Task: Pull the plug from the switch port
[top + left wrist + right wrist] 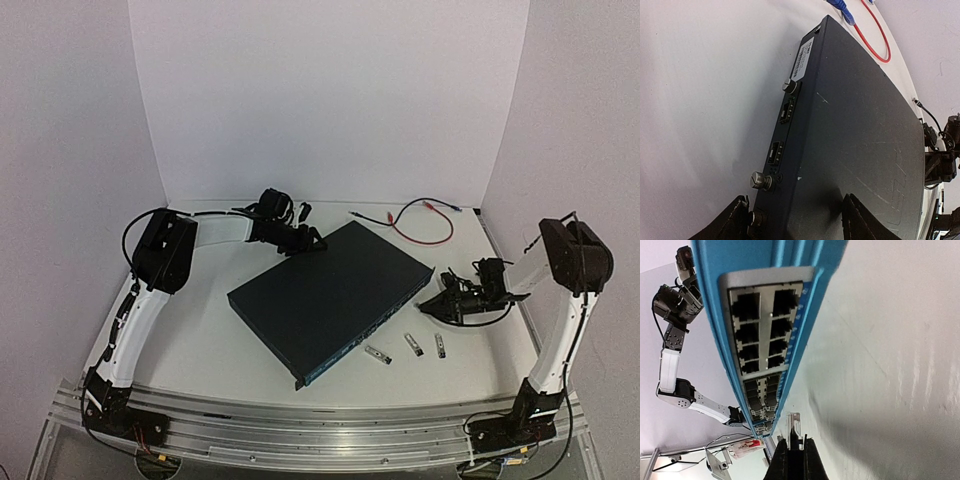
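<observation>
The switch [330, 290] is a flat dark box lying at an angle in the middle of the table. My left gripper [305, 242] is at its far-left rear edge. In the left wrist view its jaws [795, 197] straddle that edge of the switch [860, 130], one finger by the thumbscrews and one on the top. My right gripper [428, 308] is by the switch's right corner, shut [795, 442]. It looks along the blue front face [765, 315], whose visible sockets hold nothing. A metal plug [795, 422] shows just past its fingertips. I cannot tell whether they touch. Three plugs [410, 344] lie on the table in front.
A red cable [425, 225] loops behind the switch on the far right; its blue-tipped end [842, 10] lies near the switch's far corner. White walls close in the back and sides. A metal rail [320, 420] runs along the near edge.
</observation>
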`<action>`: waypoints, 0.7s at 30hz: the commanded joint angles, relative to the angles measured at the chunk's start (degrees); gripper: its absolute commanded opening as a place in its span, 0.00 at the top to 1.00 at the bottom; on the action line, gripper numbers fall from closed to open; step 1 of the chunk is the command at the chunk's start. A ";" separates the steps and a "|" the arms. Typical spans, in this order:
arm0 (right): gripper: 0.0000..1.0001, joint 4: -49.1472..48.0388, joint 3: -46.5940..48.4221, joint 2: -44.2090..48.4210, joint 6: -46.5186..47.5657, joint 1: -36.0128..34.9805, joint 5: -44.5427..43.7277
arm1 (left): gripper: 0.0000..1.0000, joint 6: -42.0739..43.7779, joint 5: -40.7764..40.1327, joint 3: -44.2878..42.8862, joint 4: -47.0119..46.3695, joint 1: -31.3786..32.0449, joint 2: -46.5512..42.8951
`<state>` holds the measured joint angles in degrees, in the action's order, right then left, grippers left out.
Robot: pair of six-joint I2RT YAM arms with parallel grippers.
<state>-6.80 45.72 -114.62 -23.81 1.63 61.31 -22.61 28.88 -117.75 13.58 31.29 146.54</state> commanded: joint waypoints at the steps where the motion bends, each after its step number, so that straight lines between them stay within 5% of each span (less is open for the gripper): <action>1: 1.00 2.22 -0.79 7.56 -0.04 0.89 -1.78 | 0.38 1.17 -5.85 2.49 11.53 -0.26 5.83; 11: 1.00 2.84 9.04 19.46 2.65 0.92 -12.43 | 0.37 1.08 -5.44 4.00 9.35 -0.26 4.35; 21: 1.00 3.06 37.62 3.99 11.63 -1.18 -30.18 | 0.36 0.30 -5.89 3.89 7.95 -0.26 4.11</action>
<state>-3.23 71.86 -103.10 -17.66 1.97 41.50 -22.85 29.36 -116.75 11.93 31.18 146.41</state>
